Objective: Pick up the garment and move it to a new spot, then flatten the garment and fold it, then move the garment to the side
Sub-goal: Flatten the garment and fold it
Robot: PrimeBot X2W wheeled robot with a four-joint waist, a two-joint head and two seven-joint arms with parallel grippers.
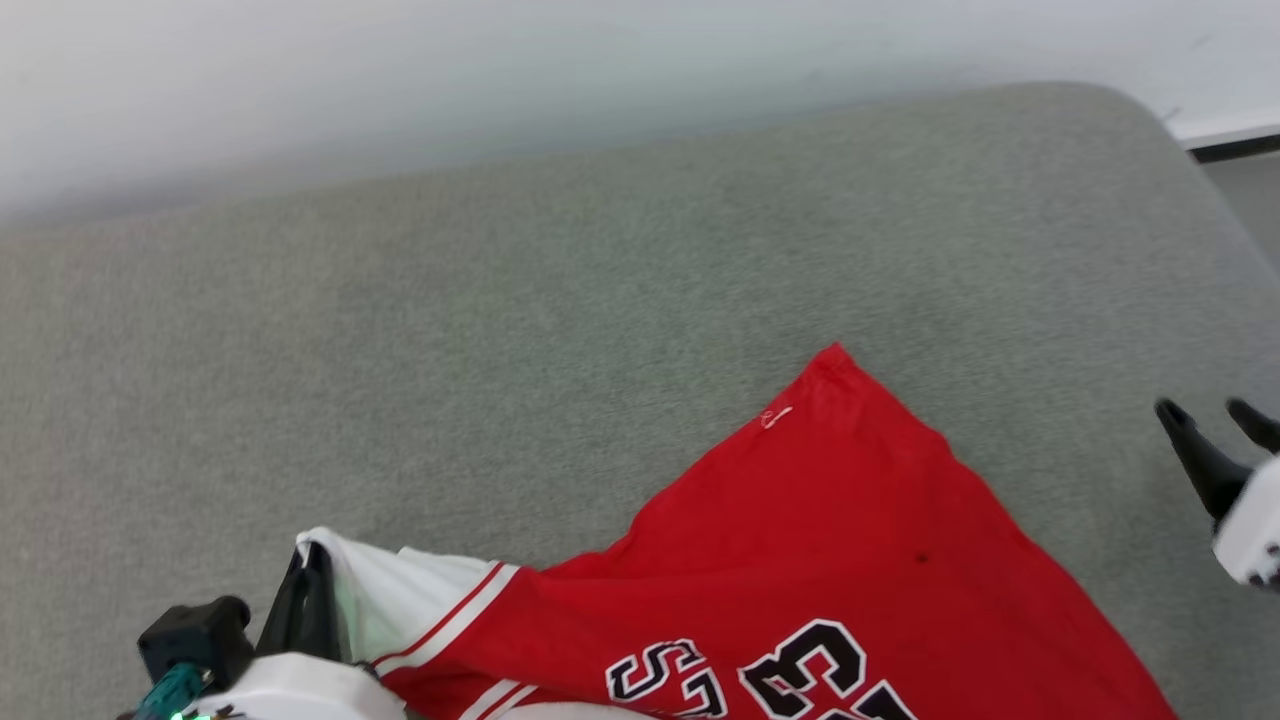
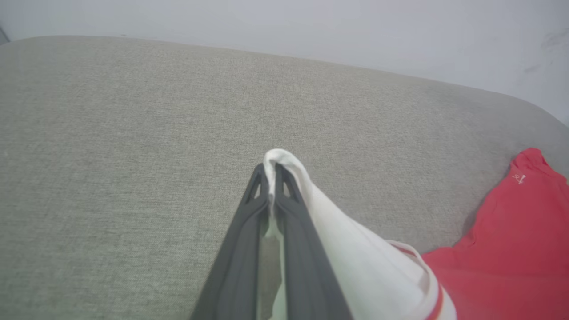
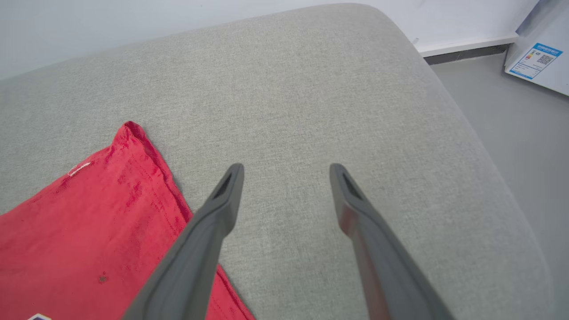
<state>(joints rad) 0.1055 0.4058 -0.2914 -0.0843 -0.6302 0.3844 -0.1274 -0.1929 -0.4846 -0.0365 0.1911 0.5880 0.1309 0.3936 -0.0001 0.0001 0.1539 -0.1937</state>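
Seeing shirt (image 1: 830, 540) lying on grey cushion (image 1: 500, 350), lower right of head view, red corner with small white logo pointing up toward wall (image 1: 400, 70). Reading black-and-white digits on the red, cut off by bottom edge. Holding white sleeve (image 2: 338, 222) in left gripper (image 2: 268, 171): jaws together, pinched on sleeve's fold, cloth wrapped over the tips, red-and-white stripe trim just behind. Finding right gripper (image 3: 286, 171) off to shirt's right, jaws wide apart, gripping nothing, tips over bare cushion, clear of the red edge in head view. Noting cushion's rounded corner past it, then grey floor (image 3: 511, 111) and 1 white box (image 3: 535, 60) with blue label.
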